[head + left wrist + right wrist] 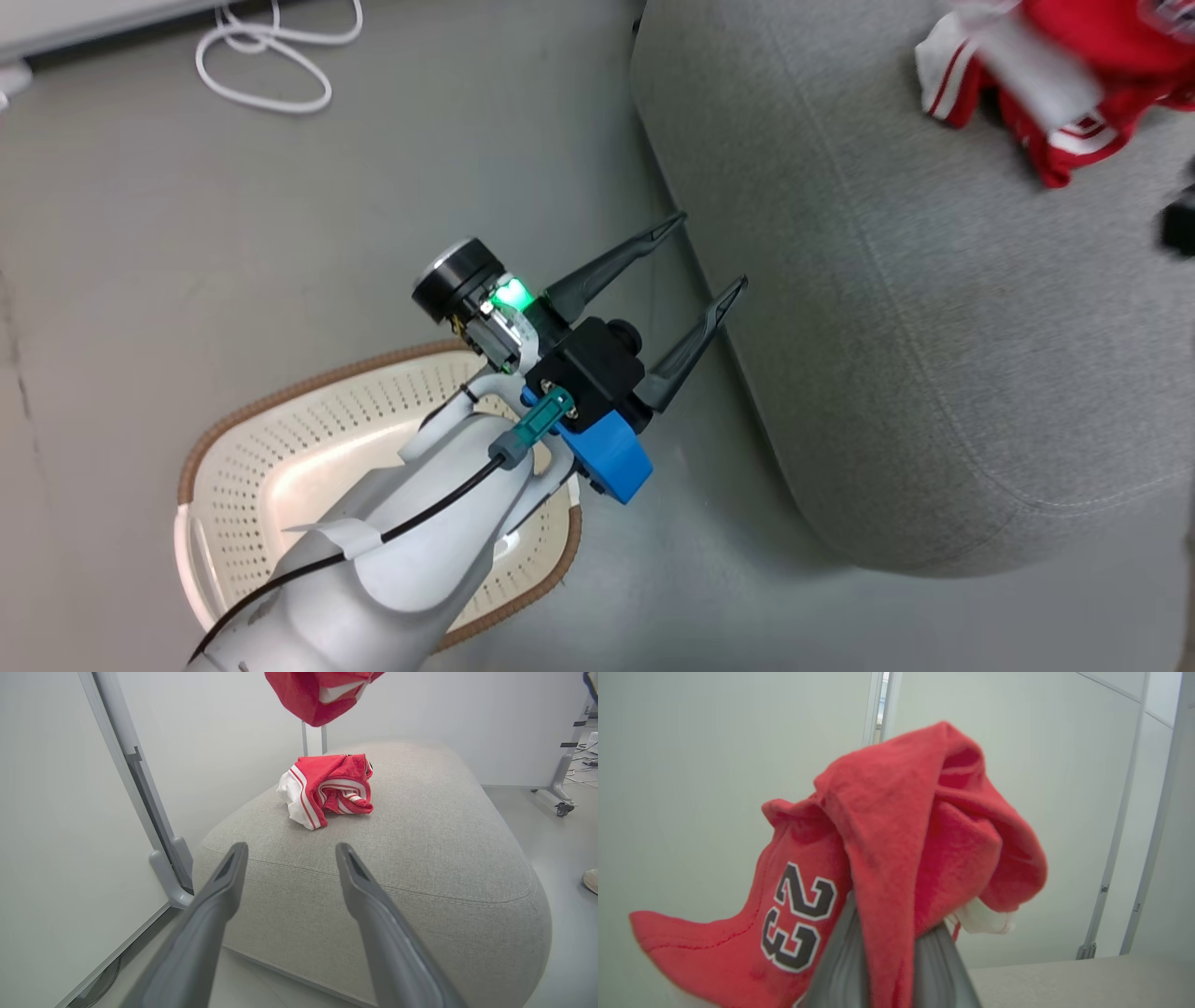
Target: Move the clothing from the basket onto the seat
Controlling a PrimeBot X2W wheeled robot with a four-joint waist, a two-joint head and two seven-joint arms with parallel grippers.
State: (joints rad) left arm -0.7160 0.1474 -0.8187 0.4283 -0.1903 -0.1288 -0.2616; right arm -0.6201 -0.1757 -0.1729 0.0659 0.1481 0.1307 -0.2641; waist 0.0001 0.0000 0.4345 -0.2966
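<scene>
Centrally, in the head view, the left pincer point(711, 250) stands spread and empty above the grey floor point(140, 233), between the basket point(271, 448) and the seat point(934, 327), with its fingers pointing toward the seat's edge. The pale forearm crosses over the basket.

Left wrist view: the same fingers point(224, 891), set well apart, frame the seat. On top of the seat lies the crumpled garment point(327, 788), red with white striped trim. Above it, clear of the cushion, the hanging garment point(322, 690) dangles from the upper edge of the view.

Right wrist view: the right pincer point(889, 975) is pressed together on the hanging garment. The cloth drapes over both fingers and shows the number 23 in black with a white outline, turned sideways in that view.

A white cable point(271, 56) lies looped on the floor, well apart from the basket. A pale shoe point(591, 879) shows at the right edge of the left wrist view.
</scene>
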